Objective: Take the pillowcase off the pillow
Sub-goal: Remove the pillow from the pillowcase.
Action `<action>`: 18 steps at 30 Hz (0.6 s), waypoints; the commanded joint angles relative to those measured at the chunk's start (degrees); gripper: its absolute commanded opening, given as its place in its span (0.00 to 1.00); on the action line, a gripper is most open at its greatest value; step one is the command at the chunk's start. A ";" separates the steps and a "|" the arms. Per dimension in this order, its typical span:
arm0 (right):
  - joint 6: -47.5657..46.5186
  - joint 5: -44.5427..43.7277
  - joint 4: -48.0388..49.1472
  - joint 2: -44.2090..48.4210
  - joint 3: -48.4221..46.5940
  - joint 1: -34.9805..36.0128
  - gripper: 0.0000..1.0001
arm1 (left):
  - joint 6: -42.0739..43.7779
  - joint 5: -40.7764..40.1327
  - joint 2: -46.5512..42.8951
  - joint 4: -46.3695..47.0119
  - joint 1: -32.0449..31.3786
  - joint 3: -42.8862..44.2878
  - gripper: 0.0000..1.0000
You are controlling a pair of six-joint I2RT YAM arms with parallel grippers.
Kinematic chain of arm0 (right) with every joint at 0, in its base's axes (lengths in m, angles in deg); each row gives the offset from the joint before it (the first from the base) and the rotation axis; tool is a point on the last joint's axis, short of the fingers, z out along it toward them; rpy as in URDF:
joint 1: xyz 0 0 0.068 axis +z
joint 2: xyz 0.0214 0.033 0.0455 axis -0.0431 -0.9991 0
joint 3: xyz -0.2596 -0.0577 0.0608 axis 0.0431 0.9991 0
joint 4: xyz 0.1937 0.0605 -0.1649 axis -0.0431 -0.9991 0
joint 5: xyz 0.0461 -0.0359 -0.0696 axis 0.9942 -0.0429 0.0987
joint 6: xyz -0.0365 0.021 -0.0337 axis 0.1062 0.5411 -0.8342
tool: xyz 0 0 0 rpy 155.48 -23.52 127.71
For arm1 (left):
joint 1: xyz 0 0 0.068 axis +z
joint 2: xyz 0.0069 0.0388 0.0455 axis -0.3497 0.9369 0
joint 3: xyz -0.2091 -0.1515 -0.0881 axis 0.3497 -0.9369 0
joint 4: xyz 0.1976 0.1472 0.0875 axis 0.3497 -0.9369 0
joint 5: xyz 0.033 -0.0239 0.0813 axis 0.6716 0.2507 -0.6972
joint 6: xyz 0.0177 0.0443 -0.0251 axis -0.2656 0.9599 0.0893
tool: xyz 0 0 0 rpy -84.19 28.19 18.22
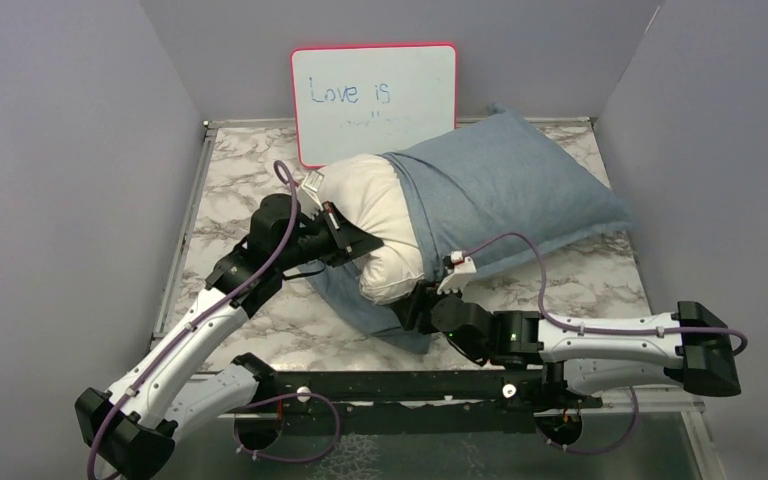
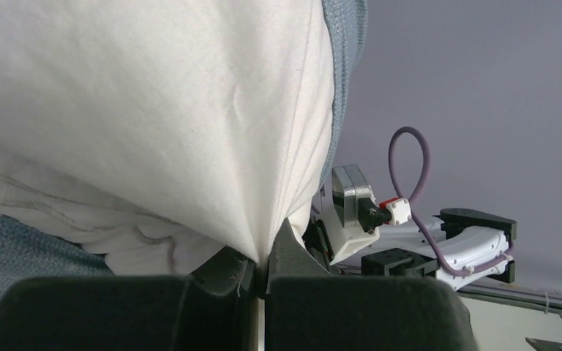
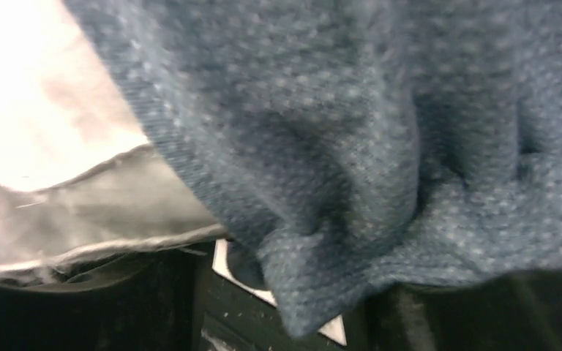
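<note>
The left gripper (image 1: 358, 242) reaches in from the left across the marble table (image 1: 240, 175), its jaws pressed together on a pinched fold of the white pillow (image 1: 370, 200). In the left wrist view the fabric (image 2: 154, 110) draws down into a tight pleat right between the fingers. The pillow's bare left end bulges out of the pillowcase (image 1: 500, 190), which covers the rest of it and stretches off to the right. The right gripper (image 1: 418, 303) sits at the pillow's near edge, against the pillowcase's open hem. The right wrist view shows a bunched blue fold (image 3: 351, 146) sagging between dark finger shapes. Those jaws are still closing, not yet clamped.
</note>
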 commanded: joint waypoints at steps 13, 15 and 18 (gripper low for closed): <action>-4.97 -13.79 -4.67 5.92 3.62 -3.39 0.03 | 2.25 -0.46 0.66 5.46 0.21 9.42 0.00; -6.54 -8.87 -9.36 6.17 3.44 -7.35 0.02 | 3.86 -1.32 1.18 3.28 0.23 10.95 0.00; -8.11 -1.35 -11.26 5.79 4.74 -9.87 0.01 | 4.49 -0.95 1.80 3.59 0.23 12.13 0.00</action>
